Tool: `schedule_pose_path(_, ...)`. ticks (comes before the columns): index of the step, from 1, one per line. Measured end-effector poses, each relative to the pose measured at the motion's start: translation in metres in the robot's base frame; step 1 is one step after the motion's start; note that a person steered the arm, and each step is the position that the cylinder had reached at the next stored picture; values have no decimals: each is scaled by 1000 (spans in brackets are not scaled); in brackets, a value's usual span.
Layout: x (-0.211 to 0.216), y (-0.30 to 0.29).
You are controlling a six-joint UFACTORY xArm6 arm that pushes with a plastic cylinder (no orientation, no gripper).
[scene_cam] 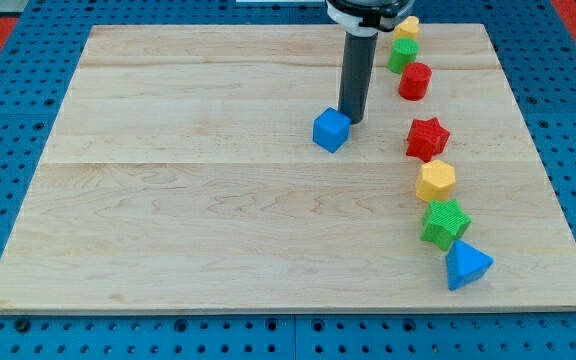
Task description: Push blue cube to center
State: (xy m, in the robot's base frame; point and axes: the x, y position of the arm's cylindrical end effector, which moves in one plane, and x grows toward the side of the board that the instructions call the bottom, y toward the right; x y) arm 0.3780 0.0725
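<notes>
The arm carries no hand, only a rod. Its tip [352, 118] touches the blue cube [332, 130] from the view's upper right, mid-counter [188, 200].

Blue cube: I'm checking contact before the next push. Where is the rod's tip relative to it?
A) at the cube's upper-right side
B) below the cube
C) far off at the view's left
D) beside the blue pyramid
A: my tip stands right at the upper-right side of the blue cube.
</notes>
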Motion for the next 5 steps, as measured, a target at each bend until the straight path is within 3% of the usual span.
schedule_pose_path(3,43,-17)
schedule_pose_path(5,43,-97)
